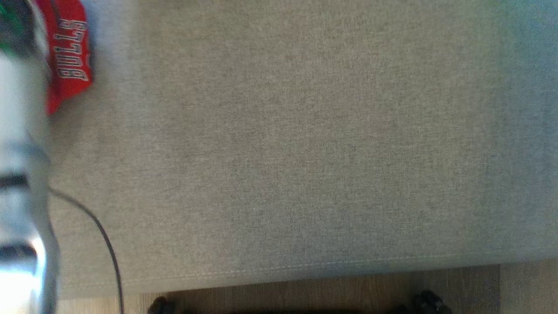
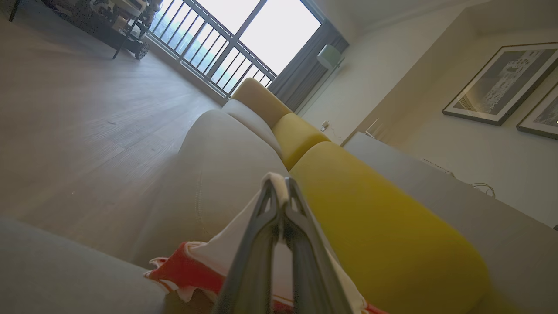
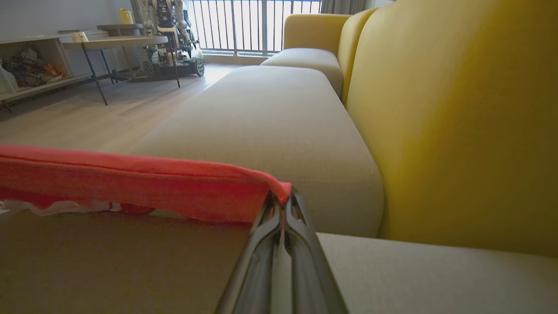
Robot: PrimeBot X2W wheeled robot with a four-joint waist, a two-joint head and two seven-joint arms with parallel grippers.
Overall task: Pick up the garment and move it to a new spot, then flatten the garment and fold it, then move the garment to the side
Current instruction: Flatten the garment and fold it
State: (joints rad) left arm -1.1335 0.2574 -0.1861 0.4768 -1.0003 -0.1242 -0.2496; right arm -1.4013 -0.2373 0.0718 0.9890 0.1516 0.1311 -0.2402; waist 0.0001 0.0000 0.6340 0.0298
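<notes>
- Closed left gripper (image 2: 281, 194) pinches a white fold of the red garment (image 2: 183, 270), fingers aimed along the yellow backrest (image 2: 383, 226).
- Right gripper (image 3: 282, 207), jaws pressed together, clamps the garment's red hem low over the grey seat cushion (image 3: 270, 113).
- Pale forearm (image 1: 22, 174) at the head view's left edge, garment beside it.

We see a grey fabric sofa seat cushion (image 1: 305, 152), its stitched front seam at six o'clock above the wooden floor (image 1: 348, 288). On it, at ten o'clock, lies a red Bulls jersey (image 1: 69, 56).
</notes>
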